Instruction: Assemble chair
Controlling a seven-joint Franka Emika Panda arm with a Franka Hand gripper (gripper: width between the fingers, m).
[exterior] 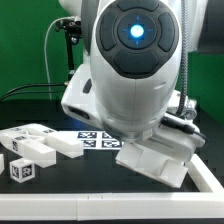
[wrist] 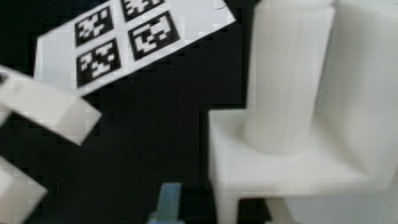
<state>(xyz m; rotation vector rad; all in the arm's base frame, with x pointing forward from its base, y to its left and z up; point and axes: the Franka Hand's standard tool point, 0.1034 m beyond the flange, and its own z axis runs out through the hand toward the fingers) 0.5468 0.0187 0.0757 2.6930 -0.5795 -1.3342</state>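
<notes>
At the exterior view's left we see loose chair parts (exterior: 62, 143) on the black surface (exterior: 70, 195), well apart from the end effector (wrist: 210, 210). They are a small block (exterior: 22, 169) with a tag on its near face and, behind it, a cluster of bars (exterior: 33, 138) lying flat with tags facing up. Toward the middle, the marker board (exterior: 98, 139) lies flat between those bars and the arm (exterior: 130, 70). The arm's big white body, with its blue light, fills the centre and hides the end effector from this camera. Toward the exterior view's right, beneath the arm and nearest the end effector, is a stepped part (exterior: 160, 160): a chunky white slab with a raised portion running up under the arm. The wrist view shows this part close by as a thick post (wrist: 294, 75) joined to a flat base (wrist: 294, 165). Farther from the end effector lie the marker board, with four tags showing, and another white piece (wrist: 45, 105) near the board's corner. Of the end effector itself we make out only one light blue finger (wrist: 169, 205) at the frame's edge. It appears apart from the base, and we cannot tell whether the end effector is wide, narrow or holding anything.
</notes>
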